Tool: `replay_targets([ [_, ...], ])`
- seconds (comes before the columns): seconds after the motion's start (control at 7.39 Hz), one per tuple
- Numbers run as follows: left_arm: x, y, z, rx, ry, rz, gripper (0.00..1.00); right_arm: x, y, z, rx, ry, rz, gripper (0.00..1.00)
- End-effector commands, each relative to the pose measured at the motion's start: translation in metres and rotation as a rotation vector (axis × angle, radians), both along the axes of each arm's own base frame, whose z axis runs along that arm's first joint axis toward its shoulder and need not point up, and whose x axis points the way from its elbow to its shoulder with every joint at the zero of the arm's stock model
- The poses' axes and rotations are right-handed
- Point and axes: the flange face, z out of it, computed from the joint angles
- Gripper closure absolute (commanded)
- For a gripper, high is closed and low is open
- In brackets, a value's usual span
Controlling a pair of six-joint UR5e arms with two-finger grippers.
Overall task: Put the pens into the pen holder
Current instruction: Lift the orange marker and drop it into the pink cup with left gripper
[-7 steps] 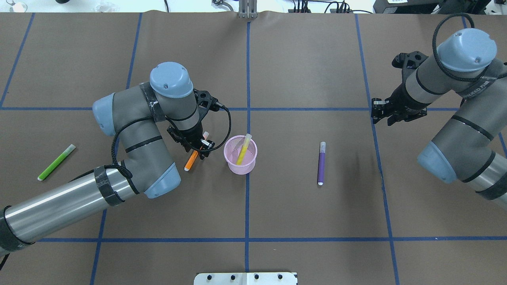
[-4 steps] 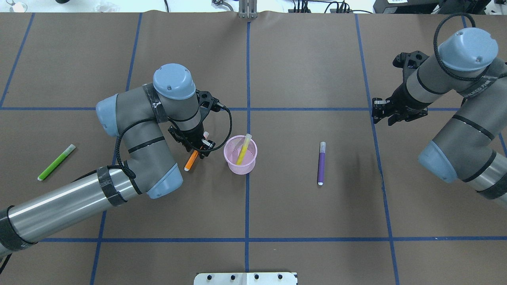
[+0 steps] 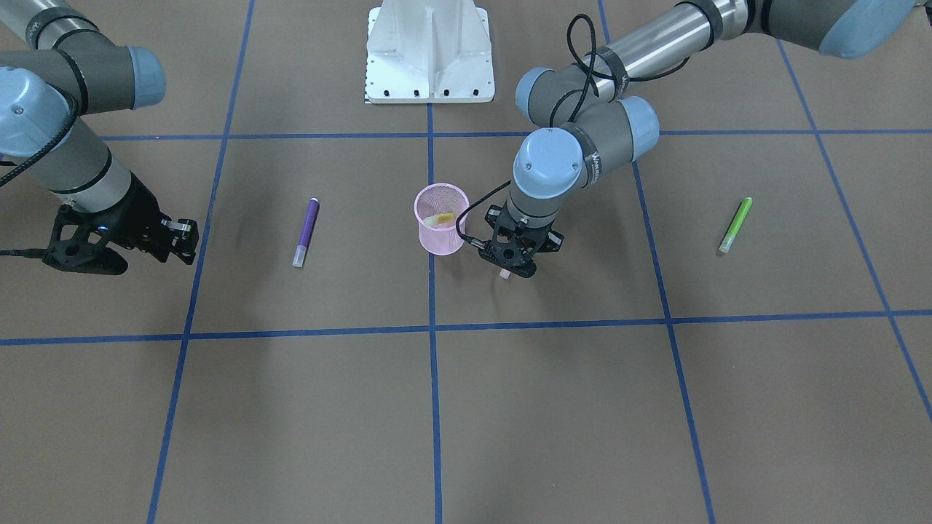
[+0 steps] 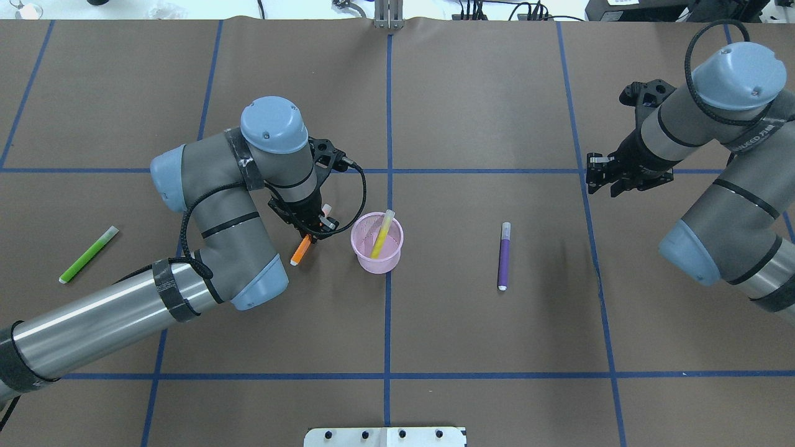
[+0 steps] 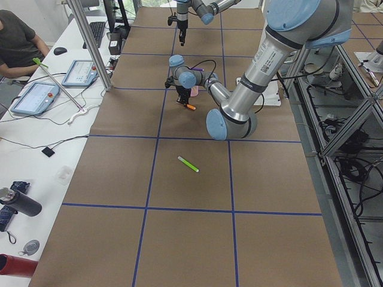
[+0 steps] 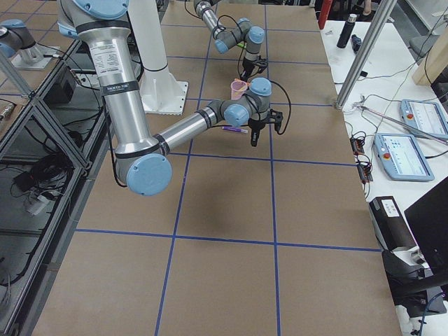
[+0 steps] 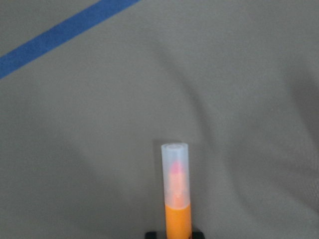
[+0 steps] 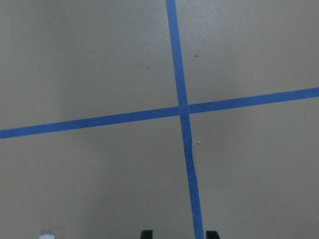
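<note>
Far left on the brown paper-covered desk (image 4: 472, 323), the slim green pen with the pale cap (image 4: 89, 254) lies flat, well apart from everything else. Moving in, we find the left end effector (image 4: 309, 231) clamped on the orange pen with the translucent cap (image 4: 300, 251). It grips around mid-barrel, and the pen slants just beside the pale pink wire-mesh pen holder (image 4: 386, 263). The wrist camera shows the cap jutting forward with a soft shadow on the paper below, so we judge that end is clear of the surface. Inside the cup, the yellow pen (image 4: 380, 239) leans with its cap over the rim. Next, the purple pen (image 4: 504, 256) lies flat near the cup's other side. Far right, the right end effector (image 4: 600, 177) hovers with its fingers apart and nothing between them.

We call this the second pen of four: grasp made, delivery not yet done. The next move calls for height above the rim, tipping the orange pen towards upright, then centring it over the opening beside the yellow one before letting go.
</note>
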Motion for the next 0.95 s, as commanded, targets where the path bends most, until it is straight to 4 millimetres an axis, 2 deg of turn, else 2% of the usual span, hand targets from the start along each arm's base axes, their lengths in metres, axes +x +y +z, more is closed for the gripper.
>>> replay_targets([
  [0.0,-0.037,0.004,-0.062,0.031,0.108,-0.08,1.0,0.007,-0.003,-0.001,0.0,-0.007,0.009,0.54],
  [0.14,-0.064,0.009,-0.097,0.083,0.15,-0.187,1.0,0.007,-0.003,0.0,-0.001,-0.005,0.01,0.54],
  [0.27,-0.078,0.014,-0.12,0.117,0.176,-0.275,1.0,0.007,-0.003,-0.001,0.0,-0.006,0.01,0.54],
  [0.41,-0.077,0.013,-0.139,0.144,0.194,-0.284,1.0,0.006,-0.003,-0.001,0.001,-0.006,0.009,0.54],
  [0.54,-0.071,0.021,-0.148,0.191,0.208,-0.316,1.0,0.006,-0.003,-0.002,0.004,-0.007,0.01,0.53],
  [0.68,-0.043,0.047,-0.157,0.307,0.288,-0.361,1.0,0.007,-0.002,-0.002,0.003,-0.007,0.011,0.53],
  [0.81,-0.03,0.058,-0.151,0.377,0.333,-0.409,1.0,0.007,-0.003,0.001,0.002,-0.002,0.011,0.53],
])
